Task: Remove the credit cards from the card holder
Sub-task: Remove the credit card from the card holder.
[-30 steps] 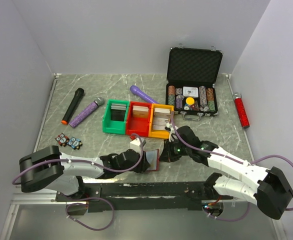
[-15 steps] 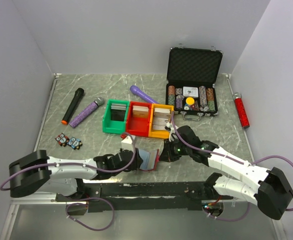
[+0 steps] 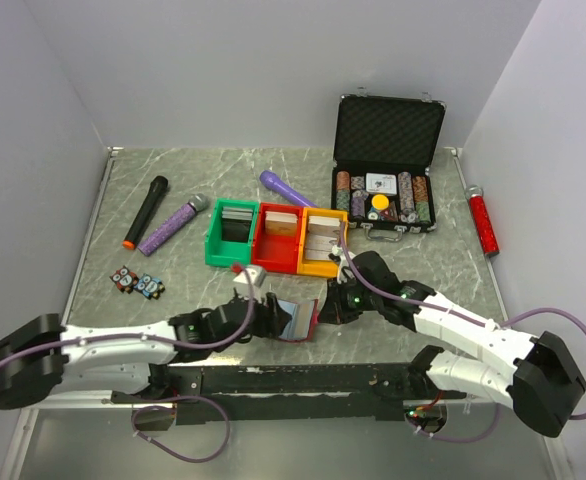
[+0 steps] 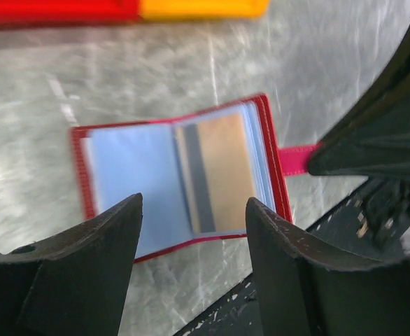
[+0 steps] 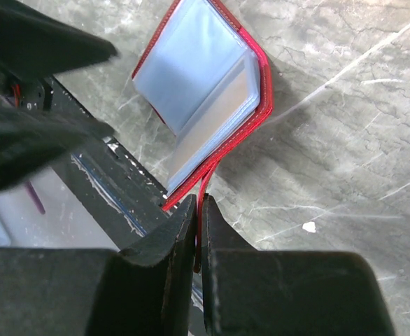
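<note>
The card holder lies open near the table's front edge, red outside with pale blue sleeves. In the left wrist view the card holder shows a tan card with a dark stripe in its right sleeve. My right gripper is shut on the holder's red snap tab, just right of the holder. In the top view the right gripper sits at the holder's right edge. My left gripper hovers open over the holder's near edge with nothing between its fingers; from above the left gripper is at the holder's left side.
Green, red and yellow bins stand behind the holder. An open black chip case is at the back right. Microphones lie back left and small items at left. A black rail runs along the front edge.
My left arm has drawn back to the left, away from the holder, and its jaws have opened wider. The holder now lies spread open. The right gripper has kept its grip on the tab.
</note>
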{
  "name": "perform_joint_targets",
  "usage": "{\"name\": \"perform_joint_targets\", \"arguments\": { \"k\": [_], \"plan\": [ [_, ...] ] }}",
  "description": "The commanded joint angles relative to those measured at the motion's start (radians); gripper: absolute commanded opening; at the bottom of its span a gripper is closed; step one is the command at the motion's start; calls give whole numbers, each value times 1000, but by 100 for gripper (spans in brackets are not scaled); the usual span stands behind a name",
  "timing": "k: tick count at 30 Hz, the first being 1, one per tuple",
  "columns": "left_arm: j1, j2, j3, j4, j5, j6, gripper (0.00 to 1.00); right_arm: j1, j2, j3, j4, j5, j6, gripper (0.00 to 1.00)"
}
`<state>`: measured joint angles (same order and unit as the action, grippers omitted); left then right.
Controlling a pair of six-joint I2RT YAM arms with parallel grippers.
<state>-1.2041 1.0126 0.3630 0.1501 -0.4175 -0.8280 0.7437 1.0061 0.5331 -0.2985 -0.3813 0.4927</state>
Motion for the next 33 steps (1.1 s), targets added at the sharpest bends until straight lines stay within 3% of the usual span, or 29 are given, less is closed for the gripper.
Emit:
{"name": "perform_joint_targets", "arguments": {
  "k": [1, 8, 17, 23, 33],
  "plan": [
    [-5, 147, 79, 123, 157, 89, 66, 9, 5, 18, 39, 7, -5, 0],
    [-5, 293, 120, 184, 217, 90, 70, 9, -11, 15, 21, 18, -6, 0],
    [-8, 325, 126, 172, 221, 101, 68, 9, -9, 10, 25, 21, -6, 0],
    [-6, 325, 110, 151, 180, 70, 52, 9, -11, 11, 22, 21, -8, 0],
    [-6, 233, 71, 83, 89, 33, 42, 9, -15, 2, 27, 21, -5, 0]
  ]
}}
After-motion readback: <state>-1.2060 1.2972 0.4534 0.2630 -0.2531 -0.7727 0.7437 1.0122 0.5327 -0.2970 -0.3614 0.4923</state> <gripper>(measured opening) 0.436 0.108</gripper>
